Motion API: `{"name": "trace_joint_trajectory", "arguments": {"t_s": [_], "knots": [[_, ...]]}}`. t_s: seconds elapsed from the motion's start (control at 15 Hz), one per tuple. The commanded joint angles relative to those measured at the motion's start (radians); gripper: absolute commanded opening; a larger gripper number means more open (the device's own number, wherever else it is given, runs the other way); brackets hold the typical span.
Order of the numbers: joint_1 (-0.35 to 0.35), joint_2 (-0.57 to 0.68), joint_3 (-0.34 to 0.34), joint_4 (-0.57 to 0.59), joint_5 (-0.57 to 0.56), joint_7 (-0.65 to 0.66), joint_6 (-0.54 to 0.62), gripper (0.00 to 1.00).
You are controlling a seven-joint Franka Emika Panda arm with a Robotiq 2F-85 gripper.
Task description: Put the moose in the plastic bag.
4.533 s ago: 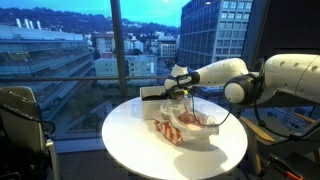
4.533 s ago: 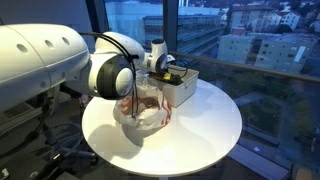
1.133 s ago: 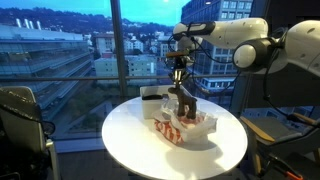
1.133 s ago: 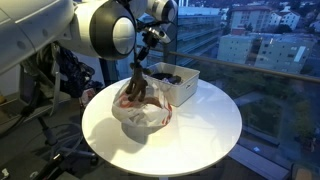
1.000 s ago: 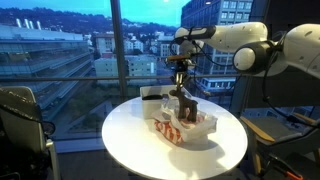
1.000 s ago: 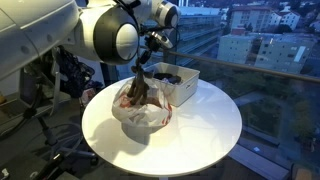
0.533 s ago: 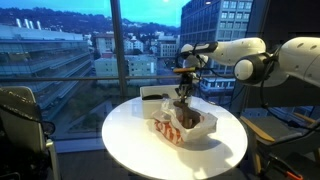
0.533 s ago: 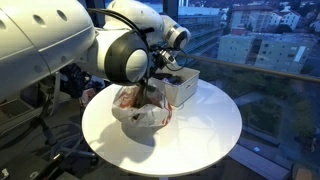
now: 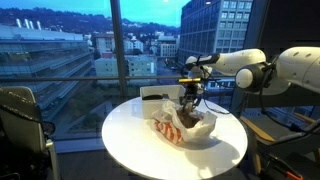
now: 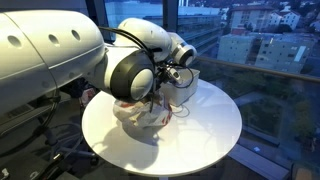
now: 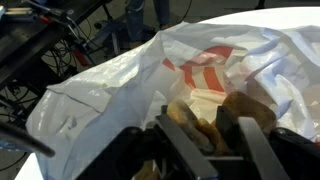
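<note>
At table centre, down in the mouth of the plastic bag: gripper opening to let go of the moose, tan fur between fingers in wrist view. Toy partly inside, crinkled rim spreading from 9 to 12 o'clock of wrist view. Just beside bag, at 10 o'clock: white box. Best handling, likely: sink toy below floppy rim, avoid snagging film, let go only then, lift straight up.

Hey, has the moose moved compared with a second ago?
Yes. In an exterior view the moose, between the tool's fingers, has come down in front of the white box and now sits in the plastic bag's mouth.
</note>
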Motion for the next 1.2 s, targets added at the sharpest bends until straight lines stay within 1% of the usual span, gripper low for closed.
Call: {"name": "trace_joint_trajectory", "arguments": {"t_s": [0.0,0.13,0.33,0.73,1.13], "knots": [[0.032,-0.044,-0.056,0.003,-0.091,-0.093,0.037,0.85],[0.047,-0.068,-0.082,0.007,-0.138,-0.108,0.067,1.0],[0.072,-0.113,-0.103,0.014,-0.183,-0.143,0.139,1.0],[0.125,-0.212,-0.124,0.033,-0.24,-0.208,0.295,1.0],[0.196,-0.312,-0.146,0.045,-0.307,-0.301,0.419,1.0]]}}
